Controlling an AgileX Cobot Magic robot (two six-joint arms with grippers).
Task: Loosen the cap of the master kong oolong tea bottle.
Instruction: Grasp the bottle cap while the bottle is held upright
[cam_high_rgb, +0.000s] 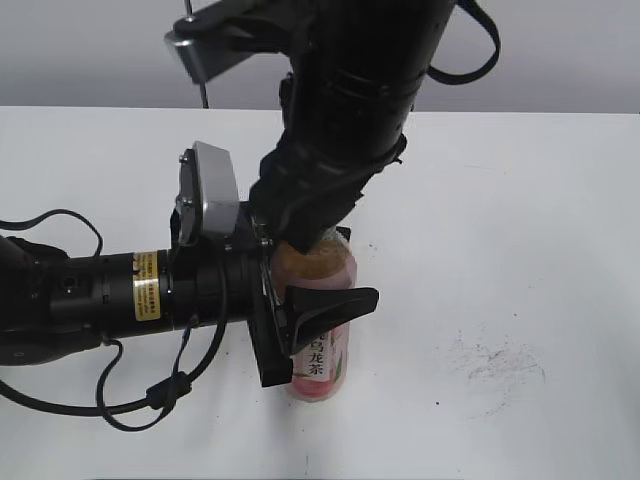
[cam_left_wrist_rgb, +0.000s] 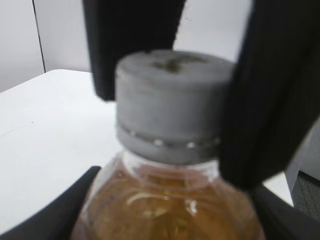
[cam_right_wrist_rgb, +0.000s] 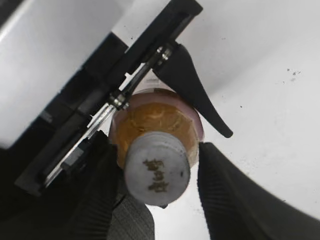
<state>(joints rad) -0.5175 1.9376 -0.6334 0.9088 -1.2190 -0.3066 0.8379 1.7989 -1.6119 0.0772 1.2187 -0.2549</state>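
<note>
The master kong oolong tea bottle (cam_high_rgb: 322, 365) stands upright on the white table (cam_high_rgb: 520, 220), amber tea showing above its pink label. My left gripper (cam_high_rgb: 330, 300) reaches in from the left and is shut on the bottle's upper body; one finger (cam_right_wrist_rgb: 195, 90) hugs its side. The grey-white cap (cam_right_wrist_rgb: 157, 167) with its dark logo is on the neck. My right gripper (cam_right_wrist_rgb: 156, 150) comes down from above and straddles the cap, open, with a gap between the cap and the finger (cam_right_wrist_rgb: 235, 195) on the right. In the exterior view the right arm hides the cap. The left wrist view shows the cap (cam_left_wrist_rgb: 170, 100) close up between dark fingers (cam_left_wrist_rgb: 270, 90).
Dark scuff marks (cam_high_rgb: 495, 365) lie on the table to the right of the bottle. The left arm's cables (cam_high_rgb: 150, 400) loop over the near left of the table. The table's far edge (cam_high_rgb: 500, 112) meets a grey wall.
</note>
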